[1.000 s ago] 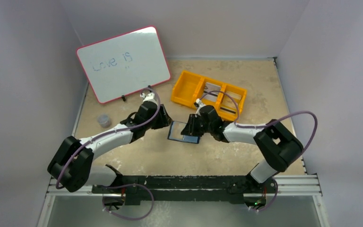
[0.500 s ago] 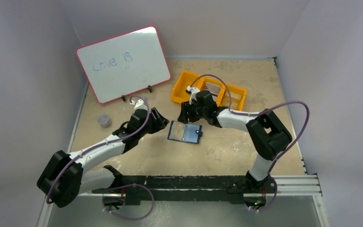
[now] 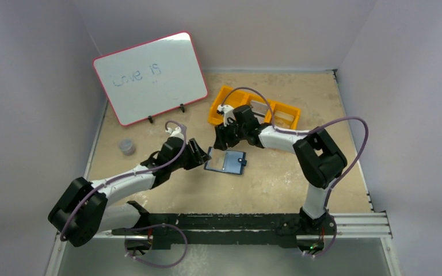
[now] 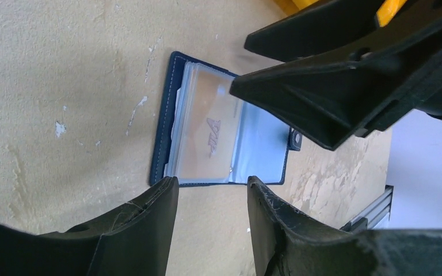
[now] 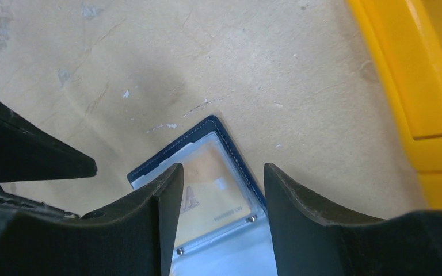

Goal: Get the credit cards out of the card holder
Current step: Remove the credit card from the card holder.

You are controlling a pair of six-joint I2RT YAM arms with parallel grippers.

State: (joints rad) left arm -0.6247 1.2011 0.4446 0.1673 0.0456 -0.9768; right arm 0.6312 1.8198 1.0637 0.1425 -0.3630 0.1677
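Currently catalogued, with hazards noted.

1. Card holder (image 3: 225, 161): navy, lying open and flat on the table (image 3: 276, 184), pale pockets upward, snap tab showing at one end. It sits just ahead of the left pincer's (image 4: 213, 192) fingertips and directly beneath the right pincer's (image 5: 221, 178) tips.
2. Credit card (image 4: 204, 129): one seen, whitish with a faint logo, inside the clear pocket on the half without the tab. Whether others lie behind it cannot be told.
3. Left pincer: jaws parted, nothing between them, low at the holder's near edge.
4. Right pincer: jaws parted, empty, poised over one corner of the holder, close to the left pincer's line of approach.
5. Orange tray (image 3: 253, 109): beside the right pincer, apart from the holder.

Risks, as judged:
- The card lies flush under slick film, so a fingertip may catch film with card and lift the whole holder.
- Unpinned, the light holder would likely slide or fold shut when pushed.
- Two pincers converging on one small thing may knock together.
- A card drawn out at a slant may bend or jam at the pocket mouth.
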